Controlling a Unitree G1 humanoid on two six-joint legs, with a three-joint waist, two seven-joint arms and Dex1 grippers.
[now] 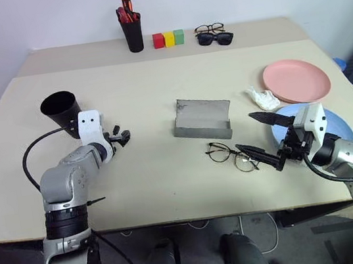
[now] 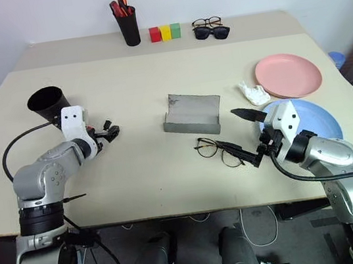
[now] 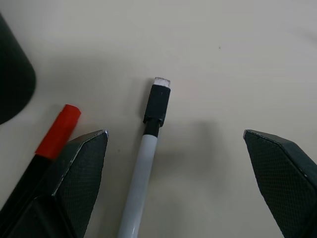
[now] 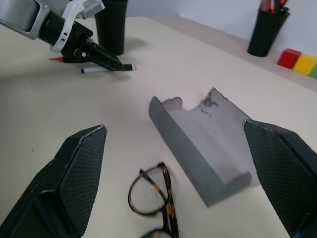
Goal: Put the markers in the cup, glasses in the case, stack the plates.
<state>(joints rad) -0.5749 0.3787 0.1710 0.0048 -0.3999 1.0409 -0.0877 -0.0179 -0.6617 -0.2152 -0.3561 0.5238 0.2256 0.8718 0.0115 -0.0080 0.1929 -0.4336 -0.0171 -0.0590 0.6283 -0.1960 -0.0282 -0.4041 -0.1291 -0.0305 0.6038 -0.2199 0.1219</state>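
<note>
Left eye view: L gripper [image 1: 123,137] seen near table's [image 1: 157,181] left edge, wide open, empty, just in front of cup [image 1: 61,109] standing upright by left edge. R gripper [image 1: 262,138] near right front corner, spread wide, nothing held, fingertips flanking right end of glasses [image 1: 232,155] lying toward front edge, mid-table. Case [image 1: 202,119] lay open at table centre, just behind glasses. Pink plate [image 1: 296,80] by right edge; blue plate [image 1: 341,122] in front of it, partly hidden under R arm, the two close but not stacked. White crumpled bit [image 1: 263,98] beside pink plate.

Right eye view: same layout. Pen pot [image 2: 126,24], coloured blocks [image 2: 165,33], spare spectacles and sunglasses [image 2: 210,28] lined along back edge. Surface beige, matte, smooth; plain pale wall behind.

Left wrist view: whitish marker [image 3: 143,168] lay between the spread fingers, nearer one of them; red-capped marker [image 3: 55,134] beside it, outside the gap, near cup's dark wall. Judged light, stiff, round, prone to roll; best pinched mid-barrel.

Right wrist view: glasses frame [image 4: 153,198] flat between open jaws, case interior facing up beyond. Judged light but fragile, thin wire likely slippery; safest taken at bridge or frame rim, not lenses. Plates judged light, rigid, best gripped at rim.
</note>
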